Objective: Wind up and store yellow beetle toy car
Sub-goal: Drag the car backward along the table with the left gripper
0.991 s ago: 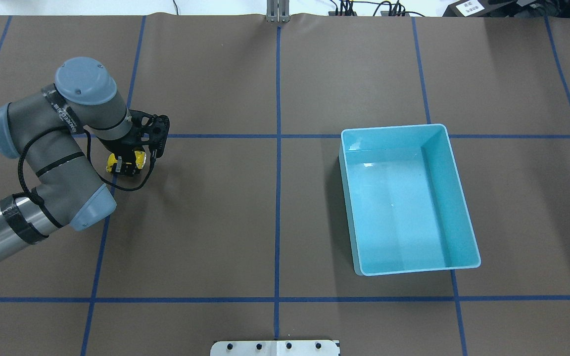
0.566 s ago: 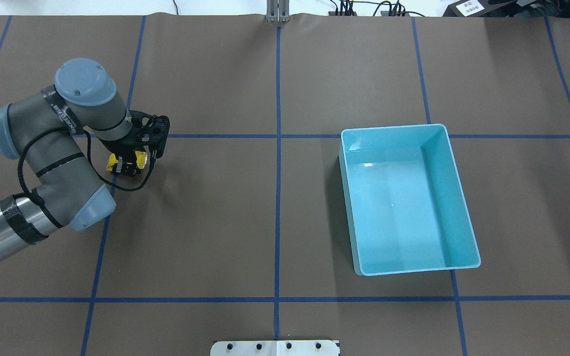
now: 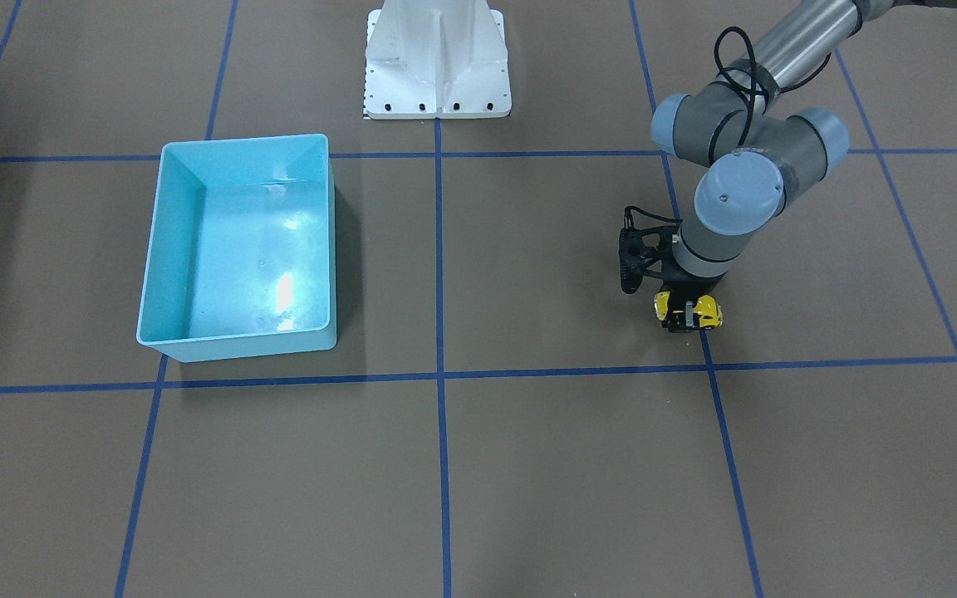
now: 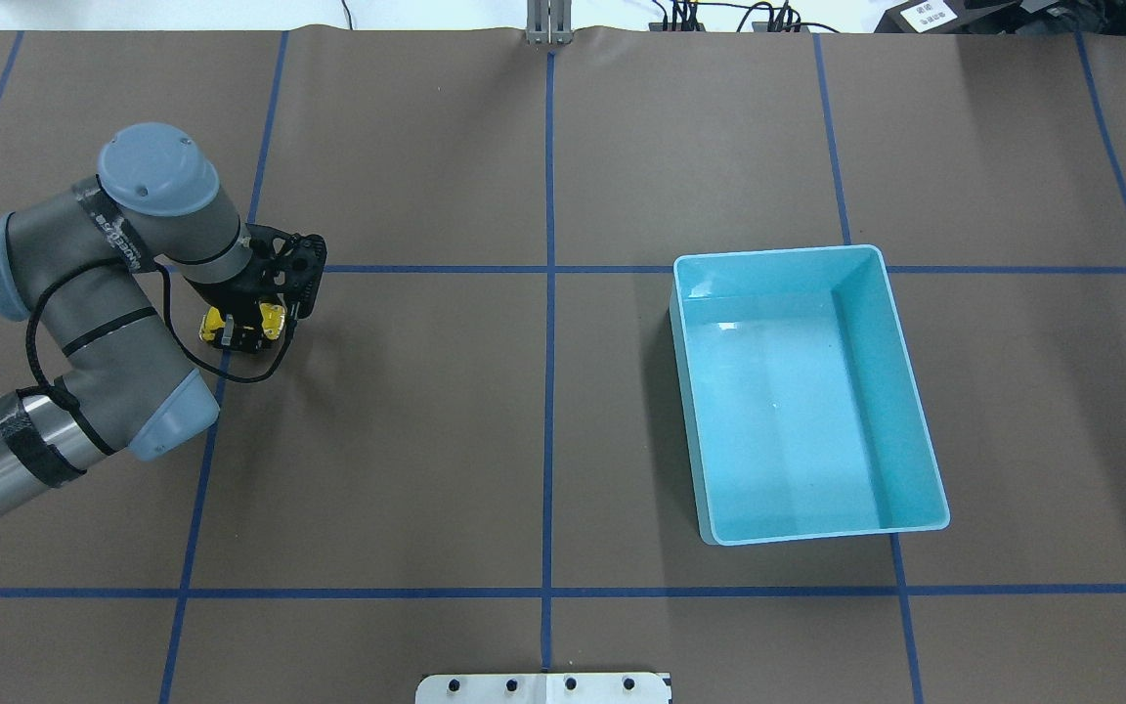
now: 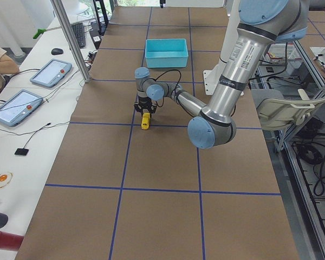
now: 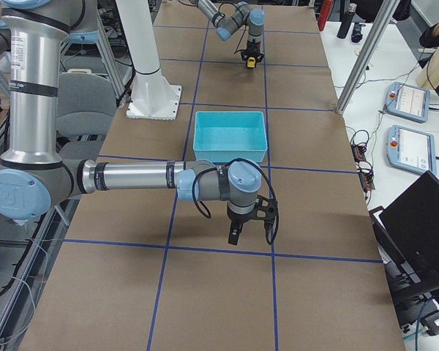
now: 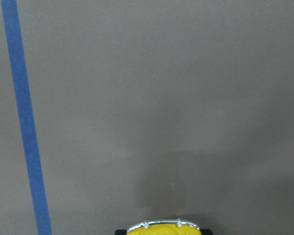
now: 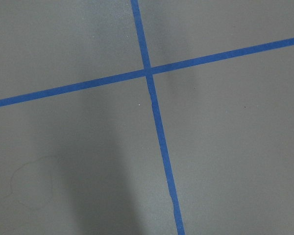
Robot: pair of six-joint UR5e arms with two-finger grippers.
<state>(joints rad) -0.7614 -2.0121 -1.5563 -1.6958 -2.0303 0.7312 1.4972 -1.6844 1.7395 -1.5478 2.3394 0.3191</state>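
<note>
A: Front view: left gripper [image 3: 685,316] clamped across the yellow beetle toy car [image 3: 705,312], held low, probably to drag its wheels for winding.

B: Overhead: light-blue bin [image 4: 817,534] sits well apart. Right-side view: right gripper [image 6: 250,232], wide open.

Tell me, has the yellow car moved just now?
Yes, slightly: in the left gripper, the yellow car shifted left in the overhead view, farther across the blue tape line.
</note>
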